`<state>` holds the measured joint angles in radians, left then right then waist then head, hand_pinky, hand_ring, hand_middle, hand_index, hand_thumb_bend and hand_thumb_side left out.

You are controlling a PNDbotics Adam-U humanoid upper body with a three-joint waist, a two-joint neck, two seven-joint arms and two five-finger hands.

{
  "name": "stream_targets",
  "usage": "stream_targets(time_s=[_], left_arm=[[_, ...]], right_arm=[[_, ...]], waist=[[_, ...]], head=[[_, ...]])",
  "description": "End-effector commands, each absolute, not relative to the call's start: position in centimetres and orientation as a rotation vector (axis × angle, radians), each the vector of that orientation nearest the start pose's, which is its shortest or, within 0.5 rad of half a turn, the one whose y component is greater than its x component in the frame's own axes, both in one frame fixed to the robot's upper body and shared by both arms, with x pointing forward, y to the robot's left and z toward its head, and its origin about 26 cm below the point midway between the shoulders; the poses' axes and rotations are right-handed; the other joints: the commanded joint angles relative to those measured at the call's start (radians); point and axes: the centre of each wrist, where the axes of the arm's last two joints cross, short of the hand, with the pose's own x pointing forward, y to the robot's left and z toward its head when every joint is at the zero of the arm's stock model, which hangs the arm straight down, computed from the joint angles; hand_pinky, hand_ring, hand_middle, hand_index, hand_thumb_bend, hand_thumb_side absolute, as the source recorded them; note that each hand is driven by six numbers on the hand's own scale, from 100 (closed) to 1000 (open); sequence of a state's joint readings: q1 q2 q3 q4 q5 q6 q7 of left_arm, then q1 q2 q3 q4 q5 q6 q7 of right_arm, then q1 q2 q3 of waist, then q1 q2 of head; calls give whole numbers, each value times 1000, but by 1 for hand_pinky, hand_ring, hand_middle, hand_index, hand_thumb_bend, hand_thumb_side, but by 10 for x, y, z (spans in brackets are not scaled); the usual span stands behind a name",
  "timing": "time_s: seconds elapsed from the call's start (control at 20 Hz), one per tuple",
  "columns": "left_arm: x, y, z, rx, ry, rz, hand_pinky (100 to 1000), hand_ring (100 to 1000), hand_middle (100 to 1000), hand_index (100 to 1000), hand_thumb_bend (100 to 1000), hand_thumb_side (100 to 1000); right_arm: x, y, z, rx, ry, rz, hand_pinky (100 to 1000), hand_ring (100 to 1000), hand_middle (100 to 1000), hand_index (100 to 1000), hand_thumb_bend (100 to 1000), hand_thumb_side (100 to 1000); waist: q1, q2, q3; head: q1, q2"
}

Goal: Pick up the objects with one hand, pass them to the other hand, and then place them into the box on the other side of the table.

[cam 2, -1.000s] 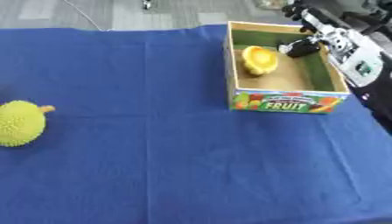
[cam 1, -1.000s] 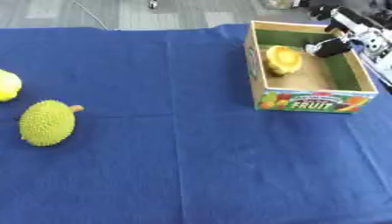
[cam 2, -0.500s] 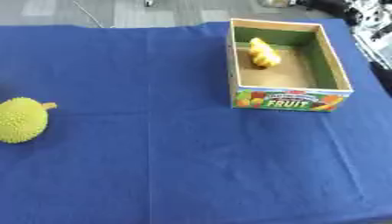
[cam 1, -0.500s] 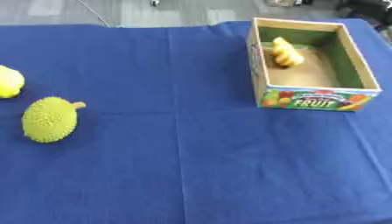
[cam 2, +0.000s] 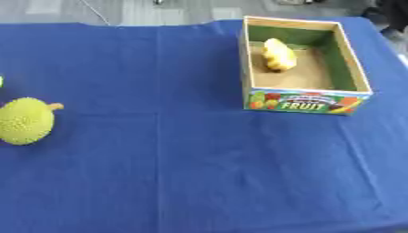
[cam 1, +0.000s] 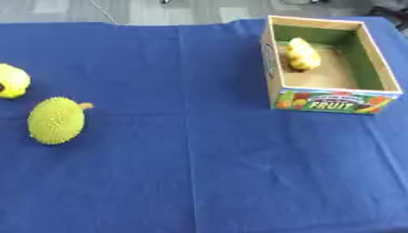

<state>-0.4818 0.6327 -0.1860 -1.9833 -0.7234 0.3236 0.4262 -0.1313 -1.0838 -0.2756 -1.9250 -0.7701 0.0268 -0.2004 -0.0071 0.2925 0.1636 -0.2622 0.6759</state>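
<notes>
**Fruit box on the right, two fruits on the left, no robot hand in view**

Left eye view: A table covered with a blue cloth is seen from above. At the far right stands an open cardboard box, its front panel printed with pictures of fruit and the word "FRUIT", its inner walls green and its floor plain brown. A yellow, lumpy fruit is seen lying inside the box, near its far left corner. Well apart, at the left side of the cloth, a spiky yellow-green durian with a short brown stem is seen lying on its side. Just beyond it, cut by the left edge, a smooth yellow fruit is seen; its kind cannot be told. Grey floor is seen beyond the far edge of the table.

Right eye view: The same layout is shown, shifted leftward. The durian lies close to the left edge, and of the smooth yellow fruit only a sliver remains.

Neither robot hand is shown in either view, so whether they are open or closed cannot be told.
</notes>
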Motion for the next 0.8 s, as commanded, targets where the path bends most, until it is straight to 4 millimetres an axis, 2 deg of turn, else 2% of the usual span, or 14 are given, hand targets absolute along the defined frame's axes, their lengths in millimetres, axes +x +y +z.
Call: stream_targets(time_s=[0.05,0.4,0.7,0.75,0.8], left_arm=[[304,254,263,-1951,2879,621,778,690,579,713,958,372],[305,262,265,-2034,2845,563,778,692,584,725,953,382],[314,275,279,-2162,2852,565,773,684,573,741,925,418],[316,278,282,-2180,2870,580,769,677,563,738,843,417],[319,280,286,-2195,2893,598,768,676,563,737,909,426]], right_arm=[[250,-402,315,-280,-2227,154,690,922,913,992,100,619],[241,-417,270,-285,-2250,13,671,906,897,977,100,630],[236,-420,239,-314,-2242,-54,666,897,895,984,100,647],[235,-420,234,-319,-2233,-59,666,897,895,981,100,617],[235,-419,231,-324,-2224,-63,666,896,894,979,100,647]], waist=[[17,-42,-5],[34,-47,-19],[43,-54,-24],[44,-55,-24],[45,-57,-24]], head=[[26,4],[66,6],[90,19],[96,21],[101,23]])
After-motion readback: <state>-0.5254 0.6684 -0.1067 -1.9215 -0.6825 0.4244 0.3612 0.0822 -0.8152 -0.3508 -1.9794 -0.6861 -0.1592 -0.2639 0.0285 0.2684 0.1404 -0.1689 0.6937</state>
